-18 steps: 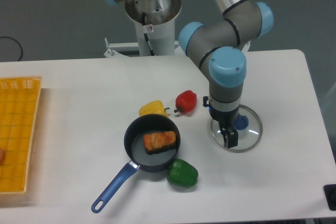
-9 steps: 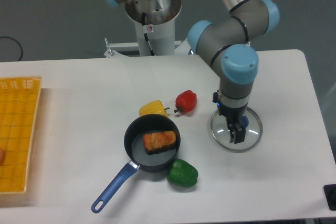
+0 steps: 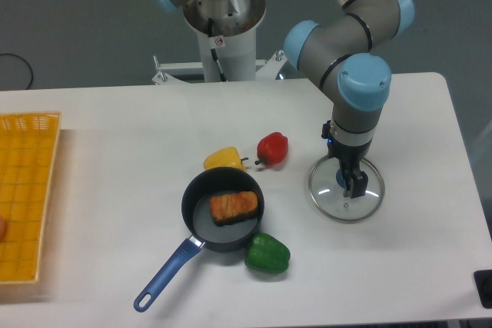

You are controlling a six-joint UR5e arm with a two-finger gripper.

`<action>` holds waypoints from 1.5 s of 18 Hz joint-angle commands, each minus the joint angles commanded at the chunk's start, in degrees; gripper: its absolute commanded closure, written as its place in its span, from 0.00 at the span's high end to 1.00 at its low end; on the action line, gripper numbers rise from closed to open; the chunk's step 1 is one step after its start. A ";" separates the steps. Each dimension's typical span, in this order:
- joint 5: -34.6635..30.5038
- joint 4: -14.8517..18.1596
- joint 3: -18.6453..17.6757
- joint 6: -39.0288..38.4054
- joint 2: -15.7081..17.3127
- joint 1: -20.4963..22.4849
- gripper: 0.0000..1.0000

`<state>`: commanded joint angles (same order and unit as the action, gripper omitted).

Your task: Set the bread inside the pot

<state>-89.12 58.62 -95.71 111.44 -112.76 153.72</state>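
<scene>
One bread (image 3: 234, 207) is seen inside the pot (image 3: 221, 209); the hand (image 3: 352, 187), over the glass lid (image 3: 346, 190), cannot be told spread or closed.

This looks like a robotics lab, not a kitchen. An industrial arm (image 3: 350, 59) with grey links and light blue joint caps is bolted to a round pedestal (image 3: 225, 32) at the back of a plain white table (image 3: 115, 144). The wall behind is bare grey, and a black cable (image 3: 19, 71) loops at the far left. The foodstuffs are toy props: glossy plastic peppers (image 3: 272, 148) and a small pot (image 3: 219, 213), with a yellow plastic tray (image 3: 27, 190) at the table's edge.
</scene>
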 joint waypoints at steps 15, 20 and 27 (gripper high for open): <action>-2.37 -0.35 0.79 1.32 -5.71 2.37 1.00; -2.37 -0.35 1.31 1.23 -6.15 2.37 1.00; -2.29 -0.53 1.40 1.14 -7.03 2.37 1.00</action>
<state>-91.41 58.10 -94.31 112.59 -119.79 156.09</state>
